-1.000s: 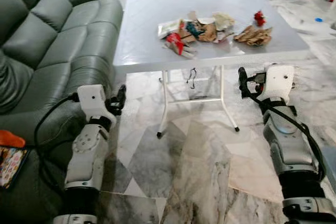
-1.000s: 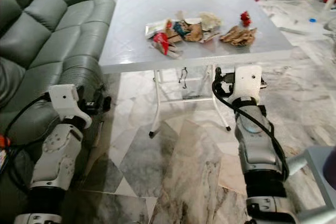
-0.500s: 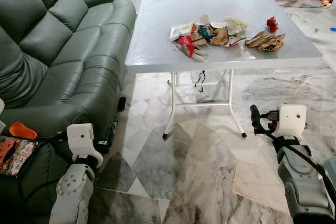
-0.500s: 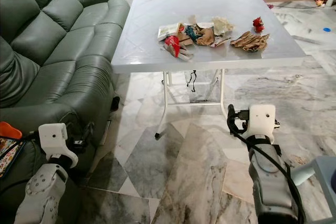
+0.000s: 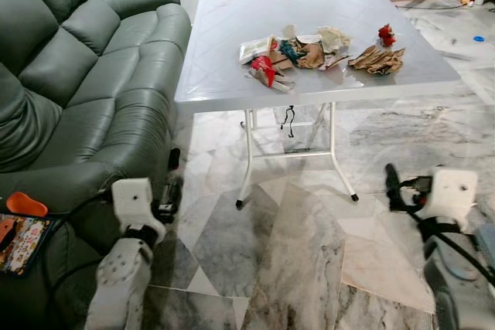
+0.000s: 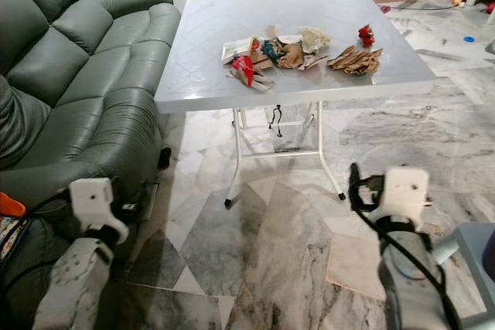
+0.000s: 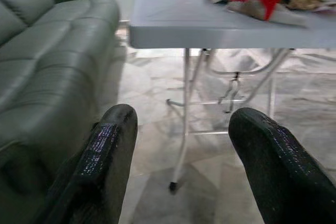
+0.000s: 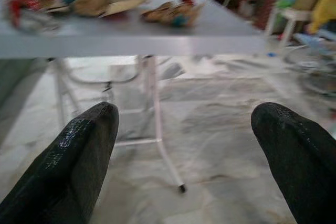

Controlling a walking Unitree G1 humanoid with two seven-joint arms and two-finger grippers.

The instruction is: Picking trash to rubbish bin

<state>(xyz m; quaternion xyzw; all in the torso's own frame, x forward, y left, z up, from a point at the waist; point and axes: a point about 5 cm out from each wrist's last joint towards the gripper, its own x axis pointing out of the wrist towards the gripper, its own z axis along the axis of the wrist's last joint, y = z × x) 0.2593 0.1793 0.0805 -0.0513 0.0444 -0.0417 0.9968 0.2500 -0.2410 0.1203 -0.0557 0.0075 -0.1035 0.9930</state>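
The trash [image 5: 321, 45] lay in a heap on the white table [image 5: 232, 75], probably waiting to be picked up. The left gripper [image 7: 181, 145] and right gripper [image 8: 184, 145] were held just above table height with fingers wide apart, holding nothing.

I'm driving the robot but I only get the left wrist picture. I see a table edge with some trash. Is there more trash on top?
Observer: Yes, a brown crumpled paper lies apart from the main trash pile, toward the table's right side.
Operator: Is anything red up there?
Observer: A small red scrap sits just behind that brown paper.
Operator: Where's my other hand?
Observer: The right gripper is open, just above table height, facing the white table.
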